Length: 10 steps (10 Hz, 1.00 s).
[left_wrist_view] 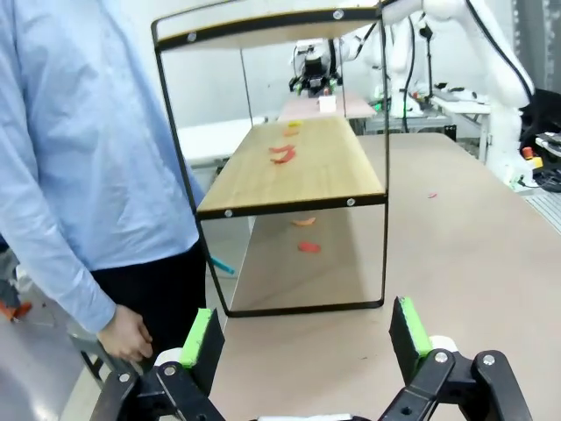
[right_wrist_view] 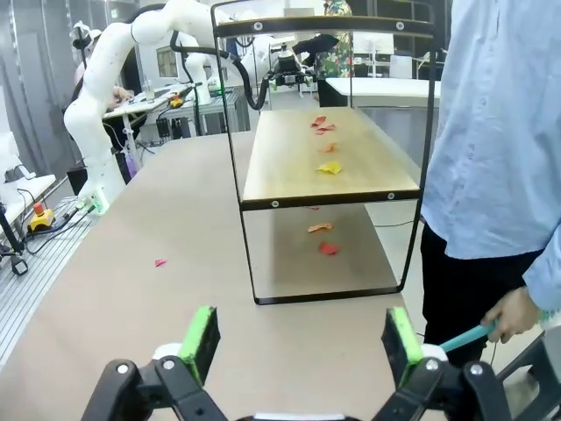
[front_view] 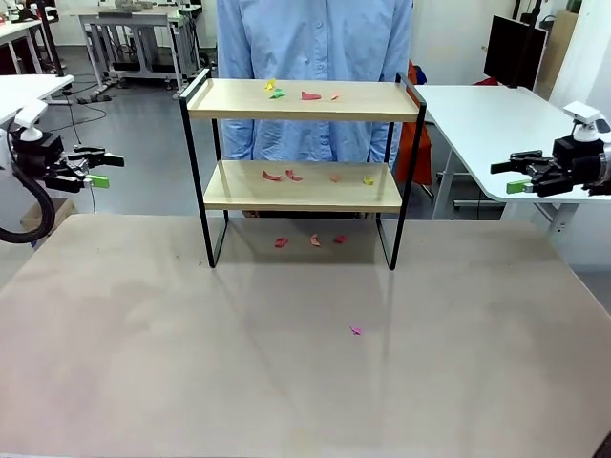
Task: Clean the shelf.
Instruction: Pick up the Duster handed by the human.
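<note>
Desk and shelf condition at the recorded moment

Desk [front_view: 191, 363] surface was a plain beige top, with white tables and workshop benches behind it. The shelf [front_view: 304, 111] stood upright at the far middle of the desk with its black frame feet on the desk top. A person [front_view: 315, 48] in a light blue shirt stood directly behind it at the far side.

Debris locations:
- Upper board [front_view: 229, 95]: yellow-green scraps [front_view: 274, 90] left of centre, then a red scrap [front_view: 310, 95] and an orange scrap [front_view: 335, 95] to their right.
- Lower board [front_view: 234, 186]: red pieces [front_view: 272, 176] near the middle and a yellow piece [front_view: 368, 179] toward the right end.
- Desk top beneath the shelf: three reddish scraps [front_view: 315, 240] in a loose row.
- Open desk, nearer the robot: one pink scrap [front_view: 356, 331], well apart from the shelf.

Gripper status:
- Left gripper [front_view: 103, 169]: released, jaws wide apart, nothing between them. It hung beyond the desk's left edge, well apart from the shelf. Its wrist camera looked along the shelf from one open end, between the green pads [left_wrist_view: 200, 338].
- Right gripper [front_view: 509, 176]: released, jaws wide apart and empty. It hung beyond the desk's right edge. Its wrist camera faced the shelf's other open end and showed the person's hand [right_wrist_view: 513, 314] holding a teal handle [right_wrist_view: 469, 336]; the rest of that tool could not be made out
</note>
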{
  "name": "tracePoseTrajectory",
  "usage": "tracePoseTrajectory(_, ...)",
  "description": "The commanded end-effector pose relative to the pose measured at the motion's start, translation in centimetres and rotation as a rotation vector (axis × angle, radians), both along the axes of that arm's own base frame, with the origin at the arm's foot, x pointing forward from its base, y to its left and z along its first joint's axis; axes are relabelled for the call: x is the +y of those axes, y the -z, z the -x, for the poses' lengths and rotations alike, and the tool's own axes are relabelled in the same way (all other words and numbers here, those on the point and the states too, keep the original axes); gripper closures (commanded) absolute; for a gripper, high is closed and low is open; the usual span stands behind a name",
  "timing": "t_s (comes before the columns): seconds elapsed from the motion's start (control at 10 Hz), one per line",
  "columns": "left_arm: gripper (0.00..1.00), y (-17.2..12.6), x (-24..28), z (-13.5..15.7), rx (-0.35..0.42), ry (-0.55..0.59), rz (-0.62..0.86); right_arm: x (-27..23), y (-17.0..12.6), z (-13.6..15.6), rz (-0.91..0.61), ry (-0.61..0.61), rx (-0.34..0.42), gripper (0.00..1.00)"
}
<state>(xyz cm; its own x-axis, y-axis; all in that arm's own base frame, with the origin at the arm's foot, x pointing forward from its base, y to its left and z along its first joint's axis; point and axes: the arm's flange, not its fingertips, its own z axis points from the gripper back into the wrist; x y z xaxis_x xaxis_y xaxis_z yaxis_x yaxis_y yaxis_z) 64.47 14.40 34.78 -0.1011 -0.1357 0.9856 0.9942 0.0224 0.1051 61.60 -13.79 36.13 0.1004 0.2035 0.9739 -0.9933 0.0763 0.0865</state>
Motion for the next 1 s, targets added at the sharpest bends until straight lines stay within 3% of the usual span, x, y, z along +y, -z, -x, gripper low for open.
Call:
tracePoseTrajectory(0.0,0.0,0.3,-0.5,0.7,-0.055,0.014,0.086,0.2,-0.1,-0.3,-0.047,0.015,-0.053,0.0)
tracePoseTrajectory(0.6,0.0,0.4,-0.6,2.0,-0.012,-0.001,0.139,-0.1,0.3,-0.6,-0.086,0.062,-0.056,0.0)
tracePoseTrajectory(0.9,0.0,1.1,-0.4,1.3,-0.008,0.011,0.109,-0.3,0.6,-0.5,-0.056,0.041,-0.013,0.0)
